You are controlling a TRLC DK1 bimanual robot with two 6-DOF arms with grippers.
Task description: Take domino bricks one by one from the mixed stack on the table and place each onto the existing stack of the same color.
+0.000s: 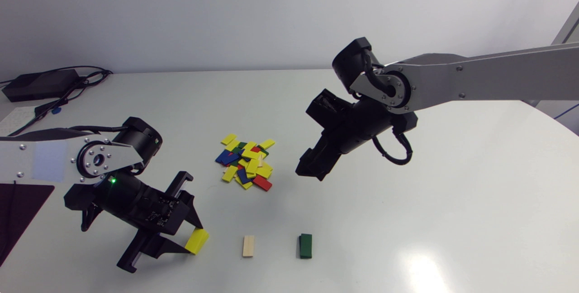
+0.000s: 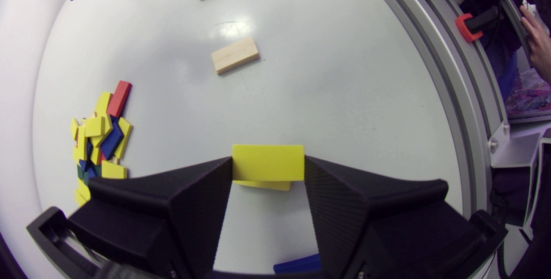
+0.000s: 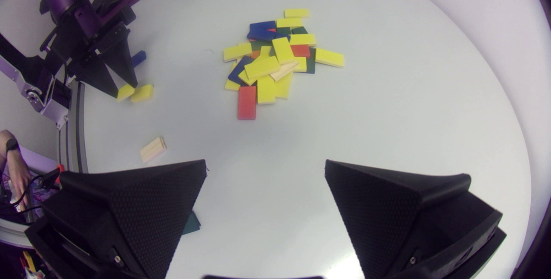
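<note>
Two arms reach in over the white surface point(image 1: 452, 193), one from each side. Our left gripper point(image 2: 267, 160) is low near the front edge, its two wedge fingers pinching a yellow brick point(image 1: 197, 241) by its short ends. The brick sits level at the fingertips. In the left wrist view, the edge of a second yellow brick point(image 2: 261, 185) shows directly beneath it. We cannot tell whether the two touch. A blue brick point(image 2: 297, 265) lies on the surface under the gripper body, behind the fingers.

Our right gripper point(image 3: 265, 165) hangs above the surface just to the right of the mixed pile point(image 1: 246, 164). Its fingers are spread wide with nothing between them. The pile sits near the middle of the surface, between the two arms. It is mostly yellow bricks, with some blue, red, green and wooden ones overlapping at odd angles. One red brick lies at its near edge.

Along the front, well apart from the pile, a pale wooden brick point(image 1: 248, 245) lies flat to the right of the held yellow one. A dark green brick point(image 1: 306, 245) lies further right again, apart from the wooden one.
</note>
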